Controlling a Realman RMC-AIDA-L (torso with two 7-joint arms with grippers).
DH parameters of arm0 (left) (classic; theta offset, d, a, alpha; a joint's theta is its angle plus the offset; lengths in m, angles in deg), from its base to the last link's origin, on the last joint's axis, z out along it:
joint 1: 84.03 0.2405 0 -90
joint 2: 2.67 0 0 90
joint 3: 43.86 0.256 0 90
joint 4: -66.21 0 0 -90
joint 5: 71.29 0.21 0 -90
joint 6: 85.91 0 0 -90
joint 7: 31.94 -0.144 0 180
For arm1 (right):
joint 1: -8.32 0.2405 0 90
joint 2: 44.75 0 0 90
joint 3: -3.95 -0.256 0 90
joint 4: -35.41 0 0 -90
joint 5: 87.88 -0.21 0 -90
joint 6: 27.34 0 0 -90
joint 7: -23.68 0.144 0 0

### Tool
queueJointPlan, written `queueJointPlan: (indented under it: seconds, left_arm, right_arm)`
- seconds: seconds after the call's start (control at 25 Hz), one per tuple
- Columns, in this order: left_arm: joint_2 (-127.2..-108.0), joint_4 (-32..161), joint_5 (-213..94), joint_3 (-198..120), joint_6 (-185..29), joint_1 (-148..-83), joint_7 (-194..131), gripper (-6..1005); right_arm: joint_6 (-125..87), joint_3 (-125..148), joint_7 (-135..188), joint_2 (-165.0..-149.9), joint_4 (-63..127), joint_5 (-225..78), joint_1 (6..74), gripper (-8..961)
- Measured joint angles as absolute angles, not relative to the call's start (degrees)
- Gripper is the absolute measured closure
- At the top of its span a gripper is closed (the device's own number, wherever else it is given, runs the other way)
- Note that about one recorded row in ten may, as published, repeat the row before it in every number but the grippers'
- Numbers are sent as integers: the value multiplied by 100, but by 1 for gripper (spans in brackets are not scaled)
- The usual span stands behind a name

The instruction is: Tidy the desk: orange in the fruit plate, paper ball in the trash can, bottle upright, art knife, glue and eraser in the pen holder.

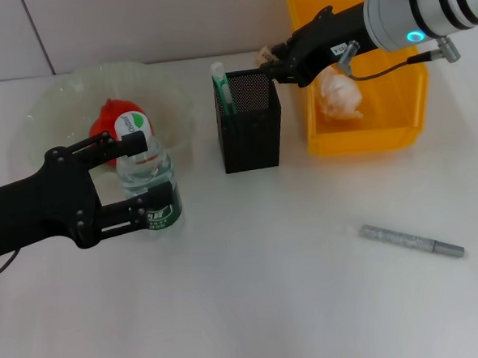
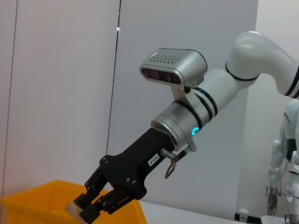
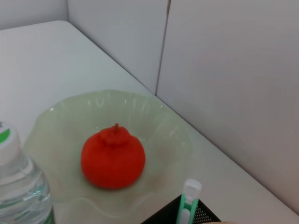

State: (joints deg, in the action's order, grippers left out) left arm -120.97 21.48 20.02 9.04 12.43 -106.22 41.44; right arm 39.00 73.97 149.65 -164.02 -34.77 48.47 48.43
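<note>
The eraser (image 2: 74,208) is the thing in play for me right now: a small tan block pinched in my right claw (image 1: 269,62), which hovers just above the back rim of the pen holder (image 1: 249,121); from the left wrist view I can see the fingers clenched on it, with the yellow trash can (image 1: 365,135) right behind. My worry is the drop; the claw sits near the holder's far edge rather than over its middle, so if I let go here the eraser could clip the rim and fall onto the desk (image 1: 293,265) or bounce into the trash can beside it; the glue stick (image 1: 221,86) already standing in the holder also narrows the opening on that side.

On the other side my left claw (image 1: 141,178) is open around the bottle (image 1: 145,176), which stands upright just in front of the fruit plate (image 1: 59,97); pulling that claw away sideways or too fast could tip the bottle into the plate, where the orange (image 3: 112,157) already rests. The paper ball (image 1: 338,94) lies in the trash can.

The art knife (image 1: 412,241) lies flat on the desk, well apart from everything; it looks thin and low, so I judge a pickup could slip or scrape.
</note>
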Motion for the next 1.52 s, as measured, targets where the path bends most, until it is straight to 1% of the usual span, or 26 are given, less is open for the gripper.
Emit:
queueJointPlan:
  seconds: [0.44,0.92,1.52]
  left_arm:
    - [-12090,2148,2002,904,1252,-10632,4169,193]
    - [-12088,2148,2003,904,1254,-10620,4168,193]
    - [-12097,2088,2003,904,1287,-10595,4161,193]
  right_arm:
    - [3426,7409,14575,-16393,-2970,4415,4872,715]
    - [3144,7409,14246,-16396,-2323,4182,5051,716]
    - [2935,7468,14234,-16402,-2164,4161,5156,716]
